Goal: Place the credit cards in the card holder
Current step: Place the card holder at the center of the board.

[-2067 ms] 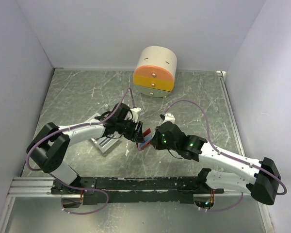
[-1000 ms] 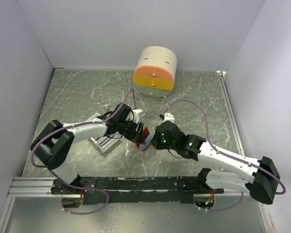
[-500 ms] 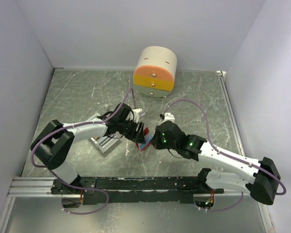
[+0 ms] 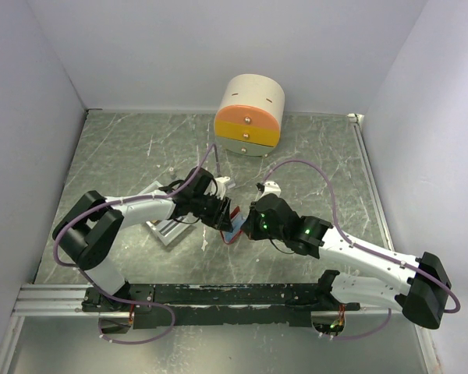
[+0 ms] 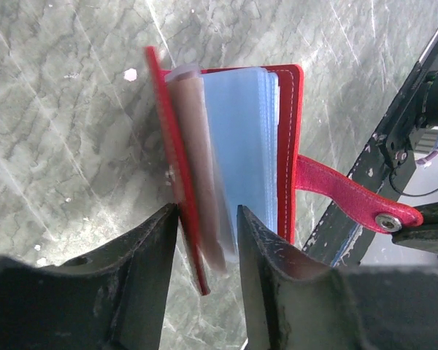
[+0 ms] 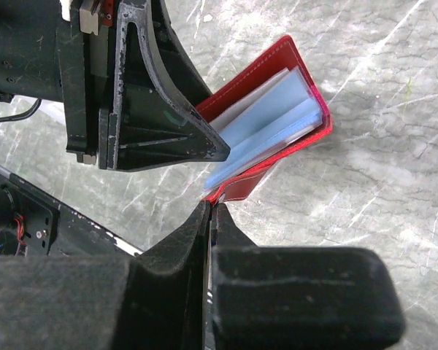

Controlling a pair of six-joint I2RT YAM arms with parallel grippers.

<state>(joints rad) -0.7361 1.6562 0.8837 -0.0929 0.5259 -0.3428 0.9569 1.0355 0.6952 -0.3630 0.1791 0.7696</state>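
The card holder point(image 5: 241, 131) is a red folding case, fanned open to show tan and pale-blue sleeves, and sits mid-table point(image 4: 234, 227). My left gripper point(image 5: 206, 211) straddles its left red cover and a tan sleeve. The jaws stand apart, with a gap at the right finger. In the right wrist view the left gripper's fingers point(image 6: 160, 124) press over the card holder point(image 6: 277, 124). My right gripper point(image 6: 210, 204) is shut on the holder's red snap strap point(image 5: 350, 197), close beside the left gripper point(image 4: 222, 212). No credit cards show in any view.
A round cream-and-orange drawer box point(image 4: 249, 115) stands at the back. A white tray point(image 4: 162, 231) lies partly under the left arm. A metal rail point(image 4: 218, 294) runs along the near edge. Plain walls close in left, right and behind.
The left arm has edged to the right over the card holder and its jaws have narrowed a little. The right gripper has stayed shut on the strap.
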